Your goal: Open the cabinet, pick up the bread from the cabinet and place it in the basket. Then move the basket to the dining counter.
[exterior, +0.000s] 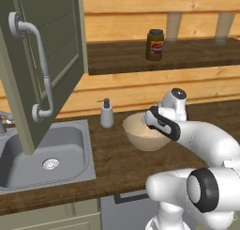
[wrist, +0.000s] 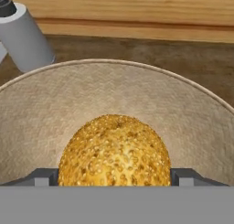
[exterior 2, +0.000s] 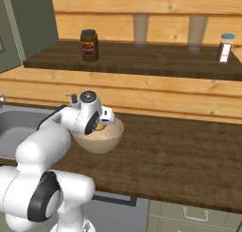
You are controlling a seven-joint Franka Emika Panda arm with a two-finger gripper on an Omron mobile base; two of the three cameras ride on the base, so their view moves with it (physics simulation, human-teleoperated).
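Observation:
The basket (exterior: 136, 141) (exterior 2: 101, 140) stands on the dark wood worktop, right of the sink. My gripper (wrist: 114, 178) reaches down into it, shut on the bread (wrist: 114, 150), a golden seeded bun held low over the basket's pale inside (wrist: 50, 109). One dark fingertip (wrist: 43, 177) presses each side of the bun. A sliver of the bread (exterior 2: 99, 128) peeks out beside the hand in the right base view. The cabinet door (exterior: 56, 41) hangs swung open at the upper left. The dining counter is out of view.
A soap dispenser (exterior: 107, 114) (wrist: 23, 35) stands just left of the basket. The steel sink (exterior: 47, 154) lies further left. On the raised dark ledge behind are a brown jar (exterior: 154, 45) (exterior 2: 89, 45) and a small bottle (exterior 2: 225, 47).

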